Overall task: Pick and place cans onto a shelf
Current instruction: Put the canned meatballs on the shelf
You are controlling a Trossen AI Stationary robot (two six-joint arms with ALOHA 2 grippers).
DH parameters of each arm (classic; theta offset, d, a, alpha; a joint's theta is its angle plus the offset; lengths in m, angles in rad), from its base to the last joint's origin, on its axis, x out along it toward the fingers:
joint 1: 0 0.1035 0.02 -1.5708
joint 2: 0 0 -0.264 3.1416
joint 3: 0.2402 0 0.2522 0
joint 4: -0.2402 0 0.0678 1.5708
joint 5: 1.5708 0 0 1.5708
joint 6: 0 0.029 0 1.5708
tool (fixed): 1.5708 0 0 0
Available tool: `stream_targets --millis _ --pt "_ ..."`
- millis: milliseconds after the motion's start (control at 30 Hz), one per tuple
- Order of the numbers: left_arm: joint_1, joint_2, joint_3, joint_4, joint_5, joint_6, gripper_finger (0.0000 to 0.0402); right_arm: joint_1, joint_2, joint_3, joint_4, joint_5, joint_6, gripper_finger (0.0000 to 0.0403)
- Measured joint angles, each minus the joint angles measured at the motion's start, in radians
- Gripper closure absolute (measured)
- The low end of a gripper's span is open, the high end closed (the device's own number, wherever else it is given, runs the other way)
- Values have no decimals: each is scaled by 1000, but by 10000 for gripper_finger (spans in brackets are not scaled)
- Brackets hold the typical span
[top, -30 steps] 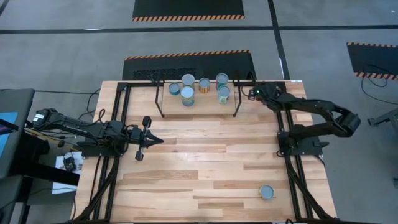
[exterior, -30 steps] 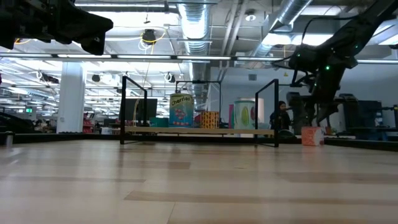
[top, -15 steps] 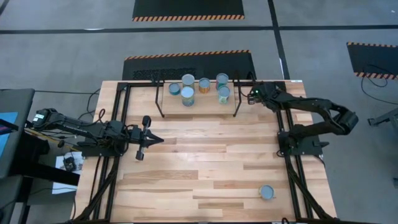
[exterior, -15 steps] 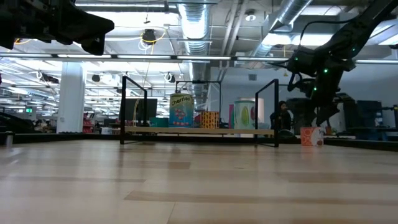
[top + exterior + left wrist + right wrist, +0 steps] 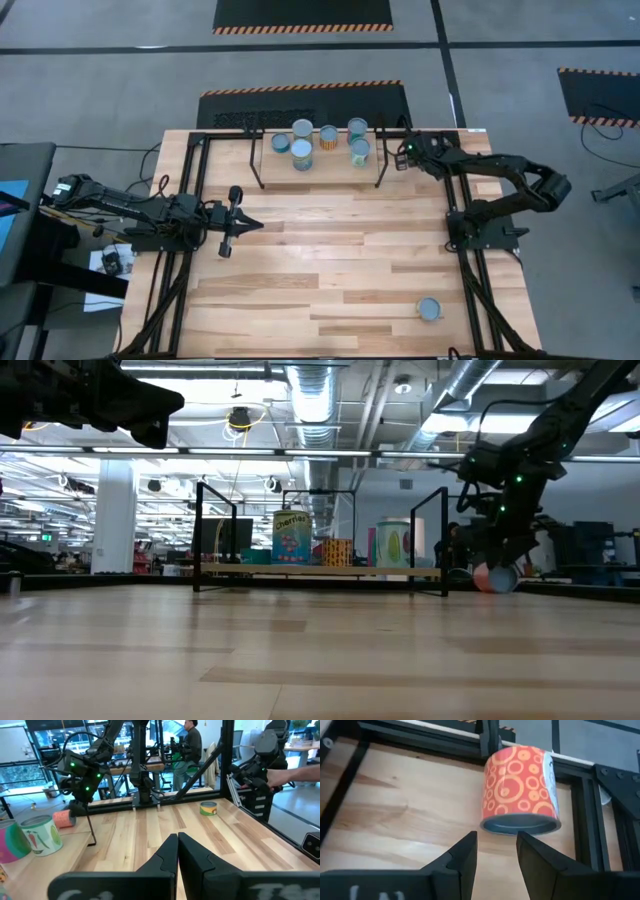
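An orange can with a ring pattern (image 5: 520, 790) lies tipped over on the table just past the shelf's right end; it also shows in the low view (image 5: 493, 576) and the left wrist view (image 5: 62, 818). My right gripper (image 5: 495, 839) hangs low right in front of it, fingers slightly apart, narrower than the can. The shelf (image 5: 330, 172) at the table's far side carries several cans (image 5: 302, 154). One more can (image 5: 430, 309) stands at the near right. My left gripper (image 5: 255, 226) waits shut above the table's left part. My right gripper comes at the orange can slanting down from the table's right. Its fingertips (image 5: 470, 842) stand right at the can's lower rim (image 5: 517, 826). I cannot tell whether they touch it. Nothing sits between the fingers.
Black frame rails (image 5: 470, 260) run along the table's left and right sides, and one (image 5: 590, 795) lies right behind the orange can. The shelf's thin black legs (image 5: 444, 550) stand close to my right gripper. People show in the room beyond the table (image 5: 192, 740).
My right gripper has gone down and a little toward the shelf. The orange can, upright before, has tipped over and now shows a round end in the low view.
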Motion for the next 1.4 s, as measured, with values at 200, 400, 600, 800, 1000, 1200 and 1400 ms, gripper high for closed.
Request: stream_targets --millis 200,400,600,800,1000,1200,1400 --pt "0 0 0 0 0 1 400 7 0 38 -9 3 8 231" --pt "0 0 0 0 0 1 400 10 0 56 -22 3 177 226" --pt "0 0 0 0 0 1 400 -6 3 56 -43 3 438 235" --pt "0 0 0 0 1 1 400 -6 3 56 7 4 533 235" --pt "0 0 0 0 1 1 400 -13 3 56 0 2 615 237" --pt "0 0 0 0 1 1 400 -13 3 40 -24 -3 760 236" --pt "0 0 0 0 1 1 400 -27 3 -34 135 0 822 235"
